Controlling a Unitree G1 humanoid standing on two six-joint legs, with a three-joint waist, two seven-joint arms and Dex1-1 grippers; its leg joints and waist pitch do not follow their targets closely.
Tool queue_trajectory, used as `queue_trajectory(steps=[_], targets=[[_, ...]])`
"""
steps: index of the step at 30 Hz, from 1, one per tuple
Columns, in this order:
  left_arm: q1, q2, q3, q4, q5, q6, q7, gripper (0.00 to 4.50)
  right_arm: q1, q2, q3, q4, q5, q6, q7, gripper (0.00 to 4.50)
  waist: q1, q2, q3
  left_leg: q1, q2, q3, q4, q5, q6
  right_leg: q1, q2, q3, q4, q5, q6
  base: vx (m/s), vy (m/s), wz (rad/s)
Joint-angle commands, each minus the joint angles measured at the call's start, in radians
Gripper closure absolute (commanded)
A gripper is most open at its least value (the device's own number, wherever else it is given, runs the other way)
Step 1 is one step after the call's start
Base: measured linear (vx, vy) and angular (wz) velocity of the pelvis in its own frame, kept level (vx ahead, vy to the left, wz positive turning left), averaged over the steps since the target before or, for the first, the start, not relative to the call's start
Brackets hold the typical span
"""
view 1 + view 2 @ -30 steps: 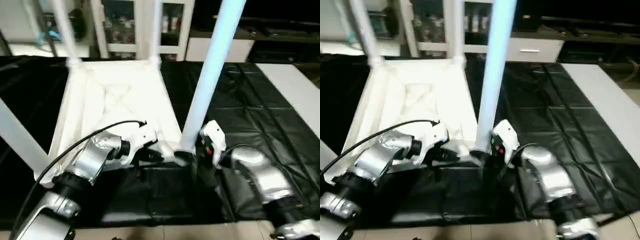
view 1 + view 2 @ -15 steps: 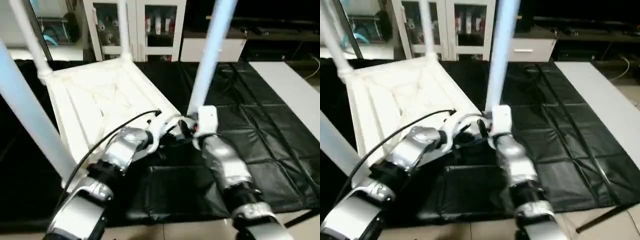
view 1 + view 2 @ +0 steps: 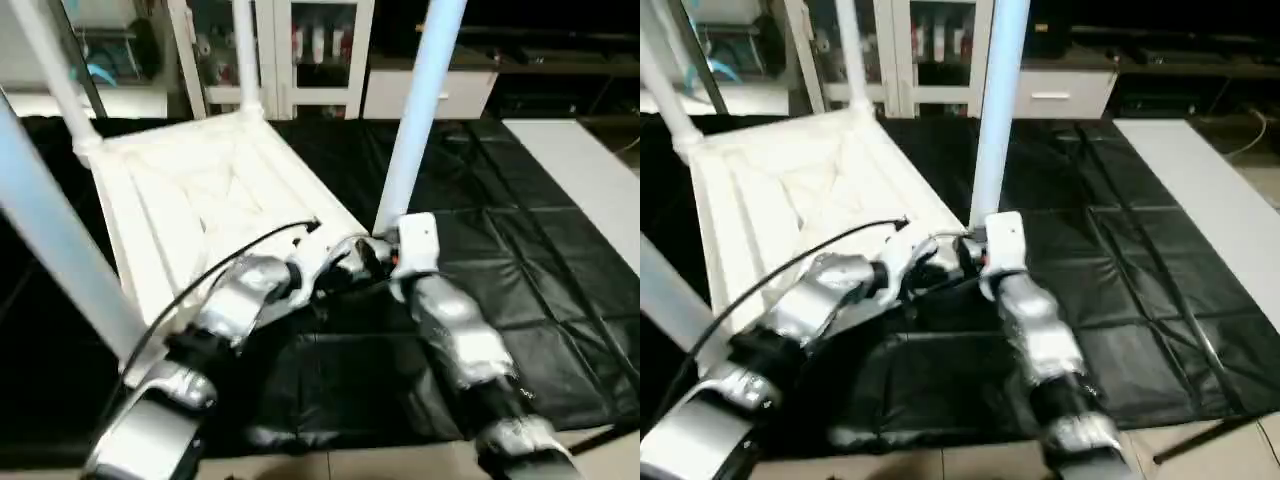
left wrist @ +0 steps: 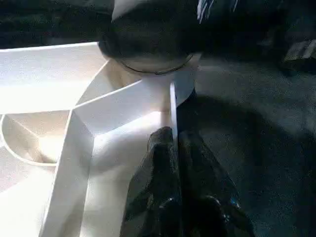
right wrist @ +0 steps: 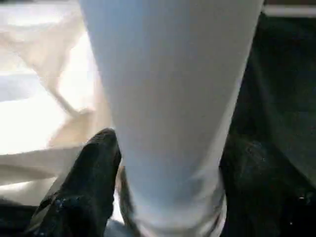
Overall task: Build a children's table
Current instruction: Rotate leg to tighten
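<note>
Left eye view: tabletop (image 3: 190,200) lies upside down on black-covered table (image 3: 520,240), 4 legs up in corners. Left gripper (image 4: 173,148) pinching rim by near-right leg (image 3: 415,110); right gripper (image 5: 163,182) straddles its base, grip unclear. Prob nearly done, seating that leg.

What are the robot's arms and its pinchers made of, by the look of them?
Both forearms are shiny silver metal tubes with darker joints, the left arm and the right arm. Each wrist ends in a white housing. A thin black cable loops over the left arm. The fingers are black, rounded and look rubbery.
</note>
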Motion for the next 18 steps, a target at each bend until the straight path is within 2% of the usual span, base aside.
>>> queue_trajectory(steps=[1, 3, 4, 5, 6, 7, 10, 12, 13, 16, 18], targets=[[0.05, 0.028, -0.024, 0.007, -0.016, 0.009, -0.06, 4.5, 0.017, -0.042, 0.01, -0.045, 0.044, 0.051, 0.105, 0.7, 0.012, -0.016, -0.054, 0.001, 0.012, 0.004, -0.066, -0.142, 0.073, 0.057, -0.036, 0.027, -0.064, -0.111, -0.203, 0.0, 0.0, 0.0], [0.069, 0.056, -0.041, -0.031, -0.027, 0.021, -0.123, 4.5, 0.034, -0.11, 0.042, -0.075, 0.067, 0.07, 0.247, 0.64, 0.011, -0.013, -0.051, 0.004, 0.015, 0.005, -0.07, -0.206, 0.056, 0.05, -0.037, 0.028, -0.074, -0.202, -0.201, 0.0, 0.0, 0.0], [0.079, 0.069, -0.051, -0.048, -0.034, 0.025, -0.159, 4.5, 0.043, -0.143, 0.06, -0.086, 0.065, 0.066, 0.307, 0.34, 0.012, -0.012, -0.05, 0.004, 0.017, 0.004, -0.071, -0.218, 0.05, 0.05, -0.038, 0.028, -0.075, -0.218, -0.198, 0.0, 0.0, 0.0], [0.079, 0.069, -0.051, -0.048, -0.034, 0.025, -0.159, 4.5, 0.043, -0.143, 0.06, -0.086, 0.065, 0.066, 0.307, 0.26, 0.013, -0.013, -0.049, 0.004, 0.018, 0.004, -0.071, -0.226, 0.047, 0.049, -0.038, 0.028, -0.076, -0.228, -0.194, 0.0, 0.0, 0.0], [0.095, 0.09, -0.067, -0.078, -0.044, 0.038, -0.216, 4.5, 0.056, -0.203, 0.09, -0.097, 0.048, 0.05, 0.393, 0.26, 0.011, -0.012, -0.049, 0.003, 0.017, 0.003, -0.073, -0.236, 0.039, 0.049, -0.038, 0.028, -0.077, -0.249, -0.19, 0.0, 0.0, 0.0], [0.102, 0.099, -0.075, -0.091, -0.051, 0.033, -0.246, 4.5, 0.06, -0.226, 0.1, -0.1, 0.045, 0.045, 0.429, 0.26, 0.013, -0.011, -0.051, 0.006, 0.019, 0.003, -0.071, -0.238, 0.035, 0.048, -0.039, 0.029, -0.077, -0.242, -0.191, 0.0, 0.0, 0.0], [0.11, 0.118, -0.091, -0.121, -0.064, 0.054, -0.302, 4.5, 0.063, -0.265, 0.116, -0.101, 0.046, 0.04, 0.495, 0.26, 0.015, -0.012, -0.053, 0.004, 0.017, 0.004, -0.068, -0.203, 0.04, 0.049, -0.038, 0.03, -0.069, -0.184, -0.211, 0.0, 0.0, 0.0], [0.113, 0.126, -0.095, -0.126, -0.066, 0.055, -0.32, 4.5, 0.065, -0.29, 0.13, -0.101, 0.05, 0.034, 0.541, 0.26, 0.023, 0.002, -0.055, 0.01, 0.018, 0.005, -0.065, -0.181, 0.043, 0.048, -0.036, 0.03, -0.064, -0.127, -0.231, 0.0, 0.0, 0.0], [0.113, 0.126, -0.095, -0.126, -0.066, 0.055, -0.32, 4.5, 0.065, -0.29, 0.13, -0.101, 0.05, 0.034, 0.541, 0.26, 0.022, -0.002, -0.055, 0.009, 0.017, 0.007, -0.064, -0.177, 0.045, 0.049, -0.033, 0.03, -0.065, -0.114, -0.235, 0.0, 0.0, 0.0], [0.112, 0.129, -0.103, -0.125, -0.063, 0.055, -0.329, 4.5, 0.06, -0.291, 0.123, -0.093, 0.065, 0.028, 0.56, 0.26, 0.029, -0.006, -0.056, 0.009, 0.016, 0.007, -0.064, -0.174, 0.045, 0.053, -0.036, 0.029, -0.061, -0.098, -0.245, 0.0, 0.0, 0.0], [0.111, 0.13, -0.108, -0.125, -0.06, 0.055, -0.334, 4.5, 0.056, -0.284, 0.114, -0.085, 0.075, 0.023, 0.563, 0.55, 0.029, -0.004, -0.056, 0.009, 0.016, 0.006, -0.065, -0.181, 0.041, 0.054, -0.036, 0.028, -0.062, -0.108, -0.245, 0.0, 0.0, 0.0]])
